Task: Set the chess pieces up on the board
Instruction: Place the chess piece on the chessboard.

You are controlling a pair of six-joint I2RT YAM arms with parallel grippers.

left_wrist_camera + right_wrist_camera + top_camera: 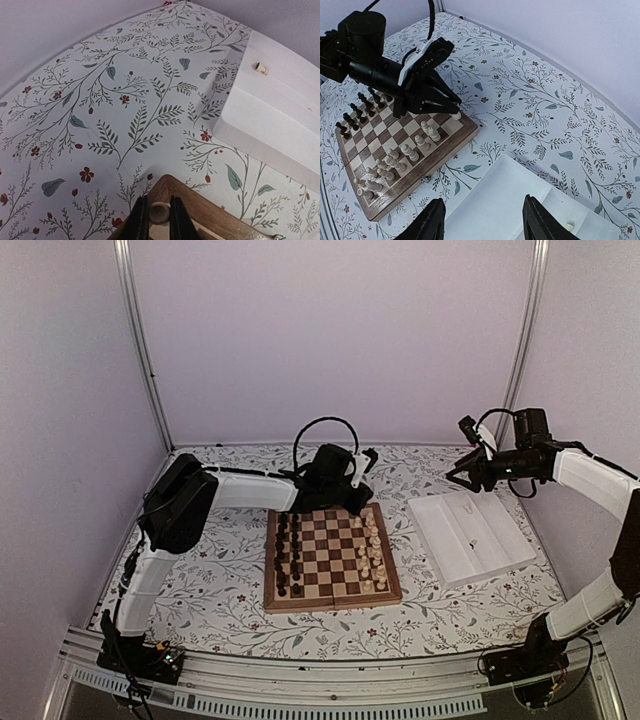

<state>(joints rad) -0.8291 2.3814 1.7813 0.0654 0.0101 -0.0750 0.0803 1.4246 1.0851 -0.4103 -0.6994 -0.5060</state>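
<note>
Firmly, pale chess piece clamped in left gripper, at board corner.

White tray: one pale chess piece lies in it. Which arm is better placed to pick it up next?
Right. The right gripper hangs open above the white tray, with the loose piece near its fingers. The left gripper is shut on another pale piece at the board's far corner.

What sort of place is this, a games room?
Probably a robot test booth, not a games room: a left arm and a right arm mounted on a metal rail, plain walls closing in one table, a chessboard set between them.
</note>
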